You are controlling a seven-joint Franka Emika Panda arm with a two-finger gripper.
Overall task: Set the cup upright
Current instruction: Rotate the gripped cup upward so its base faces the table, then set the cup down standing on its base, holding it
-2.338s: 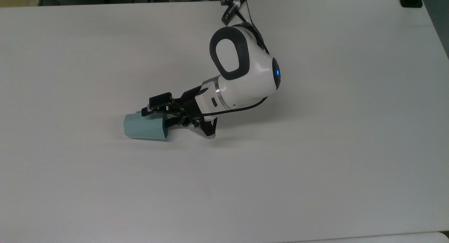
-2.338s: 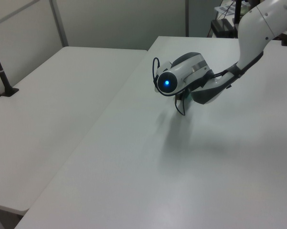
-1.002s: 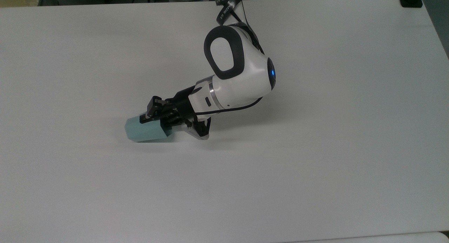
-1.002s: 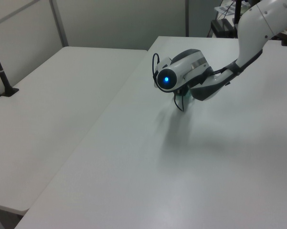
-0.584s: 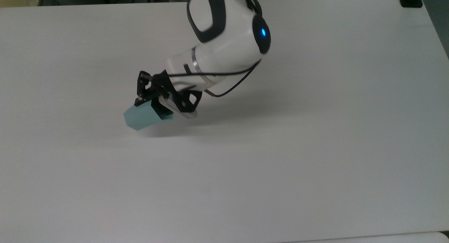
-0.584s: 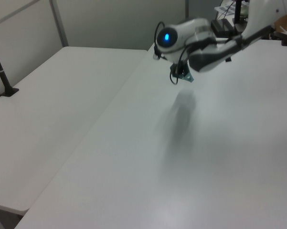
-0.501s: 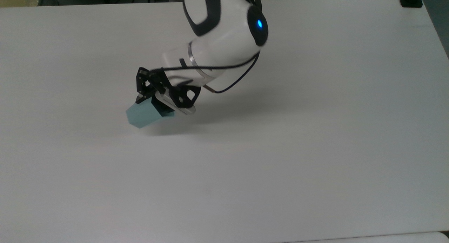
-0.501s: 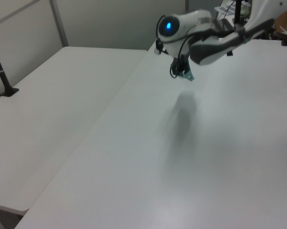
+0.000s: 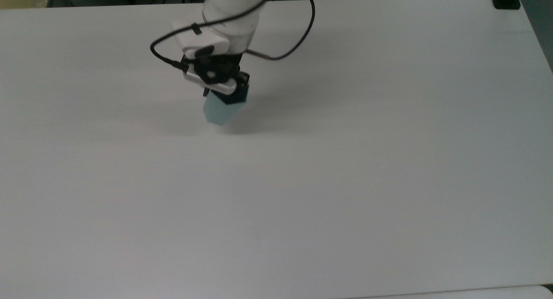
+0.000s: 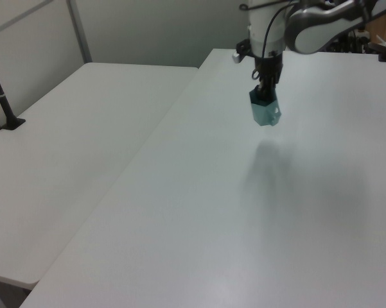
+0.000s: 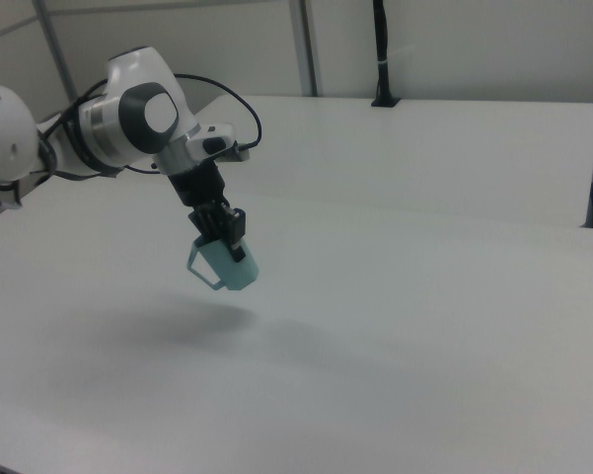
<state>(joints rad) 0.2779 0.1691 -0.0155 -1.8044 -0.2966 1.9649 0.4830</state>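
A: What has changed since the earlier pictures?

B: The cup has been lifted off the white table, where it was lying on its side, and carried toward the top view's right and far edge. The wrist has been swung round, so that the gripper now points downward rather than sideways.

A: How is the cup held now?

B: The gripper is clenched on the cup's rim, and the cup hangs just below it. In the right view the cup is seen clear of the tabletop, a soft shadow lying beneath it. It is tilted: the open mouth is turned up toward the gripper and to the right view's left, the closed base down and to the right view's right. In the left view the cup hangs directly under the gripper.

A: Which step of the task is in hand?

B: The turning-over in the air is judged to be under way. The cup is raised and mostly rotated, but it is not yet vertical and not yet set down.

A: What does the next move call for?

B: The last of the tilt would probably need to be taken out, until the base faces straight down. The cup could then be lowered until the base meets the table flat, and only then let go. If it were released while leaning, it could tip back onto its side.
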